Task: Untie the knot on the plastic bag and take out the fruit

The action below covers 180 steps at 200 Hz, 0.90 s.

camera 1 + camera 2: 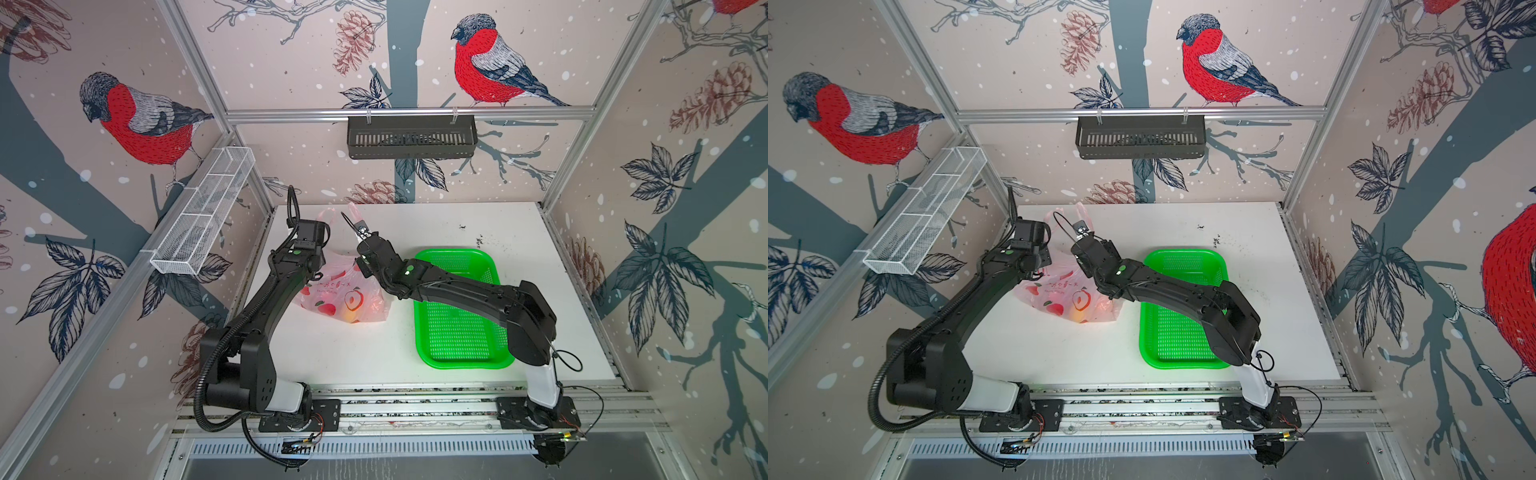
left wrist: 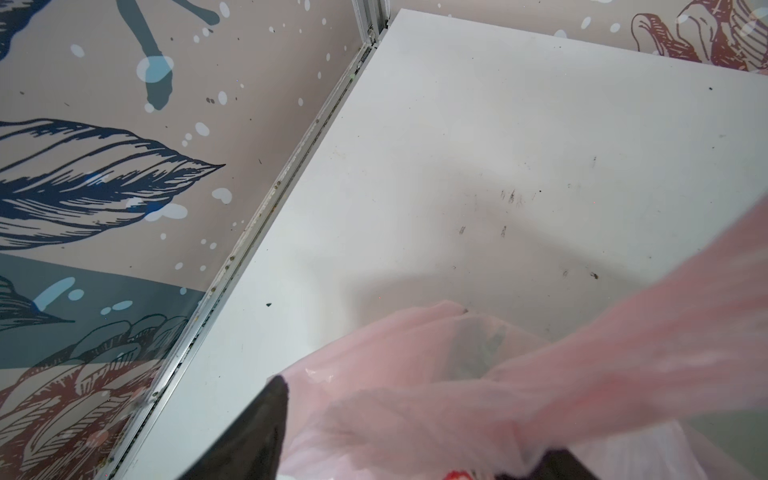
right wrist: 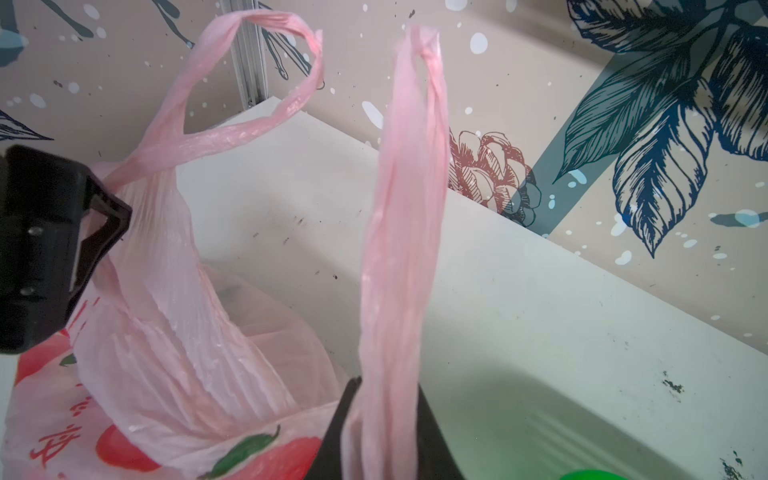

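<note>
The pale pink plastic bag [image 1: 332, 291] [image 1: 1059, 291] lies at the table's left middle, its two handles pulled up and apart. No knot is in view. My right gripper [image 3: 386, 386] [image 1: 360, 230] is shut on one handle strip [image 3: 399, 208], which stands taut above it. The other handle loop [image 3: 249, 129] rises beside my left gripper [image 3: 104, 216]. In the left wrist view that gripper [image 2: 415, 419] is open, its fingers [image 2: 257, 436] wide apart with loose bag plastic [image 2: 457, 395] between them. An orange fruit [image 1: 352, 318] shows faintly through the bag; the other fruit is hidden.
A bright green perforated basket [image 1: 457, 251] [image 1: 1183, 251] sits right of the bag, partly under my right arm. A black slotted shelf [image 1: 411, 137] hangs on the back wall and a white mesh rack [image 1: 203, 208] on the left wall. Walls close in the table's back and sides.
</note>
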Each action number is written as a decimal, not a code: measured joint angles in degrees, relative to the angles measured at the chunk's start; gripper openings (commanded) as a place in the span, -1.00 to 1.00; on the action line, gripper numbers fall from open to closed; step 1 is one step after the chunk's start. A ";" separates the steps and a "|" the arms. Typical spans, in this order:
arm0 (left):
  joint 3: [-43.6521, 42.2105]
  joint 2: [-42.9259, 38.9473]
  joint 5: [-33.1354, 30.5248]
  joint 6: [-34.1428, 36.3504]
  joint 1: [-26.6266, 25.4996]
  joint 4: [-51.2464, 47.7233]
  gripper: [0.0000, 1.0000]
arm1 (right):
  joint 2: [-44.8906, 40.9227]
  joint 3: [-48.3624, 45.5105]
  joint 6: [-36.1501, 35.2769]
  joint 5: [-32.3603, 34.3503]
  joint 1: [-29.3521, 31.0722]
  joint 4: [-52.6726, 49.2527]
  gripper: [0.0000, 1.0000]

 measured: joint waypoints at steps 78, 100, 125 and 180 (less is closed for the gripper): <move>0.15 -3.65 5.57 -0.59 2.36 0.04 -0.79 | -1.18 -0.20 -0.44 -2.21 -0.57 3.21 -0.80; 1.01 -4.22 7.34 -0.63 3.32 0.37 -0.90 | -1.16 0.28 -0.83 -3.61 -1.92 4.50 -0.81; 2.14 -4.33 10.01 -0.96 4.52 1.33 -1.00 | -0.81 1.70 -2.25 -5.88 -3.58 6.38 -0.83; 6.01 -2.78 16.85 -2.16 5.95 2.64 -1.00 | 1.60 4.35 -5.27 -13.11 -8.79 11.26 -0.83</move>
